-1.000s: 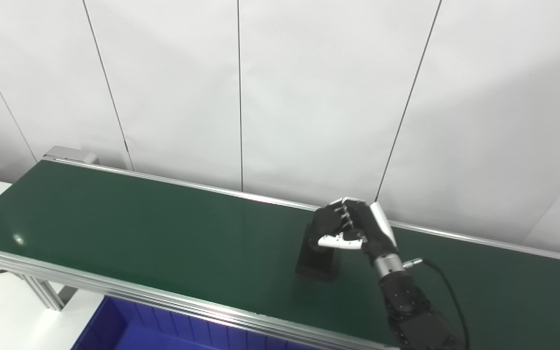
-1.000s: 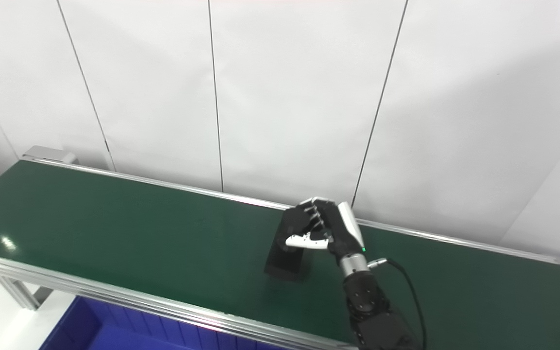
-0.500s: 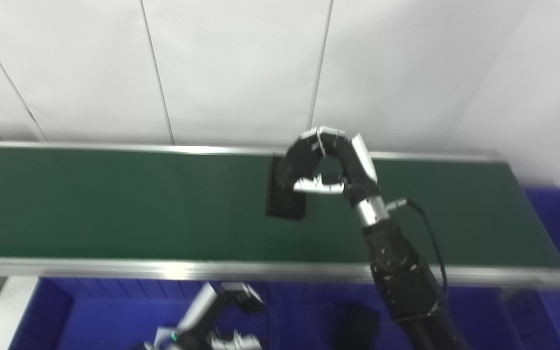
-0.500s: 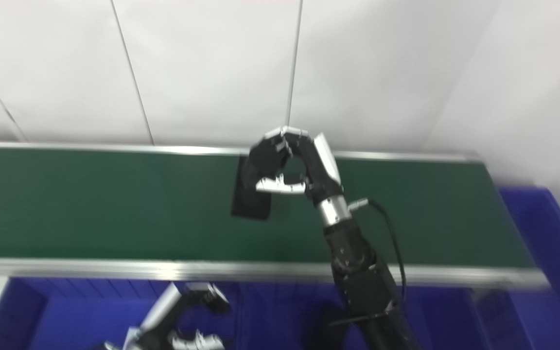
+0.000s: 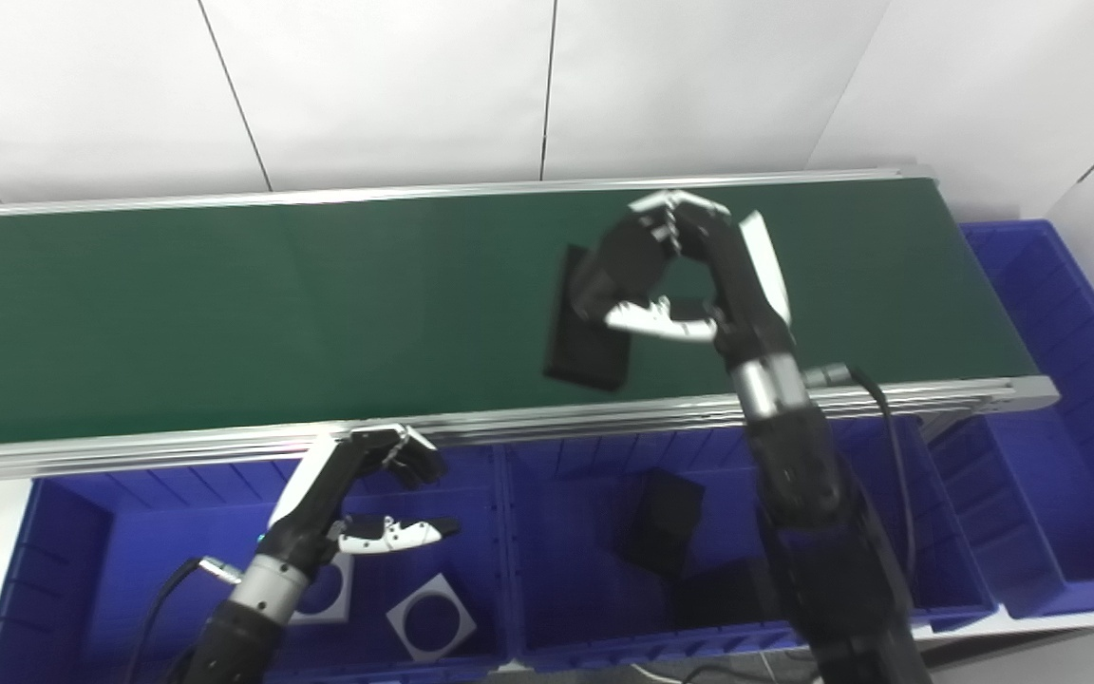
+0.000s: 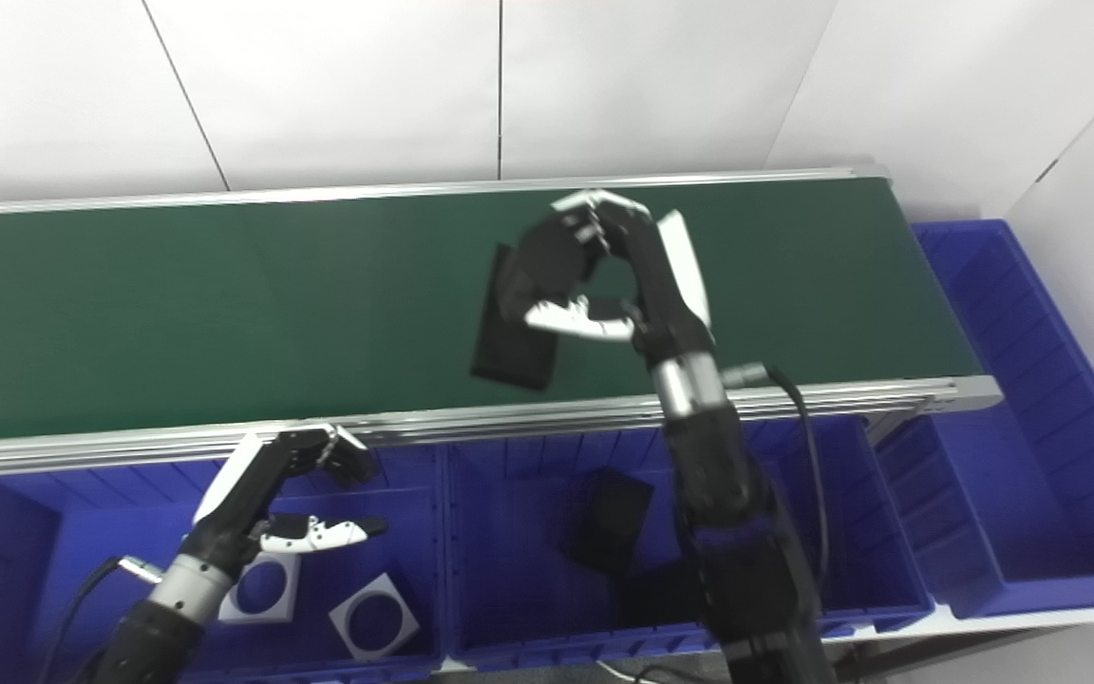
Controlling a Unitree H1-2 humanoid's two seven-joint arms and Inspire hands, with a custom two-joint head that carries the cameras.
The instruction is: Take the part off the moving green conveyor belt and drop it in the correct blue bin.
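Observation:
A flat black rectangular part [image 5: 588, 340] hangs tilted over the green conveyor belt [image 5: 224, 285], near its front rail. My right hand [image 5: 689, 275] is shut on the part's upper end, fingers curled over it and the white thumb under it. My left hand [image 5: 357, 484] hovers low over the left blue bin [image 5: 129, 484], open, fingers loosely curled and holding nothing. The part's grasped end is hidden by the fingers.
The left bin holds white square plates with round holes [image 5: 430, 625]. The middle blue bin [image 5: 585, 456] holds black blocks [image 5: 661, 518]. A third blue bin [image 5: 1069, 380] stands past the belt's right end. The belt's aluminium front rail [image 5: 509, 427] runs between belt and bins.
The camera has swung right and downward, bringing the bins and my left hand into view. My right hand keeps its hold on the black part, which now hangs nearer the belt's front rail.

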